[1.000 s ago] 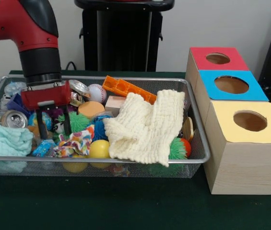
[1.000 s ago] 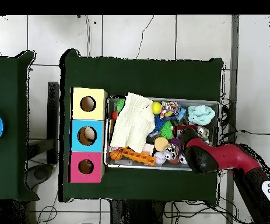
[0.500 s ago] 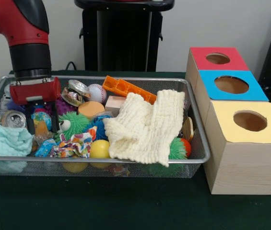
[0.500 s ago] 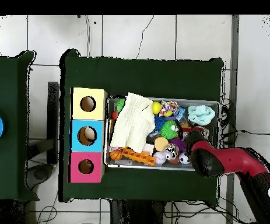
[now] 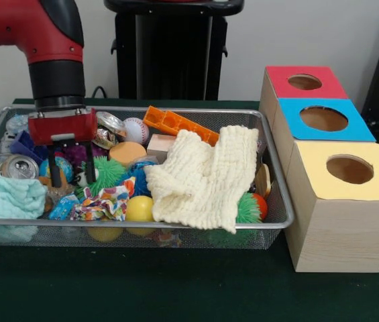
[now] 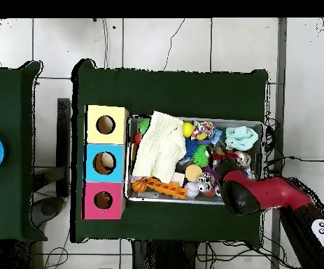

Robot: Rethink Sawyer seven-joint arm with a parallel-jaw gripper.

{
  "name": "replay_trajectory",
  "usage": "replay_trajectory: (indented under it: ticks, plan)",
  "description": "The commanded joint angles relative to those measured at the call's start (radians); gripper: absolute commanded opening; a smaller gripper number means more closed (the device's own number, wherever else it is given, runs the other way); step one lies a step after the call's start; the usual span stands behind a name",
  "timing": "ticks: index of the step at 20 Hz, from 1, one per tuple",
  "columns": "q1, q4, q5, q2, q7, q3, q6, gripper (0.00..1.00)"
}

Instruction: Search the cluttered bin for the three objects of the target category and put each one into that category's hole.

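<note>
The wire mesh bin point(image 5: 142, 225) sits on the green table, full of clutter; it also shows in the overhead view point(image 6: 252, 123). My gripper point(image 5: 72, 169) hangs in the bin's left part. It is open, with its fingers point(image 5: 55, 173) down among the toys and a blue ball point(image 5: 64, 165) between them. A small white and black toy point(image 5: 84, 176) lies by the right finger. An orange-brown bit point(image 5: 45, 182) shows by the left finger, mostly hidden. The striped tiger does not show clearly. The red-panelled box's hole point(image 5: 304, 82) is at the far right, and in the overhead view point(image 6: 103, 200) at lower left.
A cream cloth point(image 5: 202, 178) covers the bin's right half. A green spiky ball point(image 5: 109, 171), patterned cloth scrap point(image 5: 105, 200), yellow ball point(image 5: 139, 209), baseball point(image 5: 135, 129), orange plastic piece point(image 5: 179, 124), can point(image 5: 18, 166) and teal cloth point(image 5: 8, 198) lie around. Blue-panelled point(image 5: 323, 119) and yellow-panelled point(image 5: 350, 169) boxes stand beside the red one.
The gripper went left and up a little, then came back right among the toys. It stays open and empty. The clutter near it shifted slightly.
</note>
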Motion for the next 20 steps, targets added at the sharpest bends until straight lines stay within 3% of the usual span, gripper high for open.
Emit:
replay_trajectory:
  ticks: [1, 4, 8, 20]
  plan:
    - [0.053, -0.051, -0.065, 0.059, 0.064, -0.129, -0.105, 1.0]
    - [0.044, -0.093, -0.082, 0.101, 0.038, -0.119, -0.112, 1.0]
    - [0.049, -0.113, -0.09, 0.094, 0.019, -0.131, -0.108, 1.0]
    - [-0.017, -0.064, -0.086, 0.053, -0.024, -0.062, -0.034, 1.0]
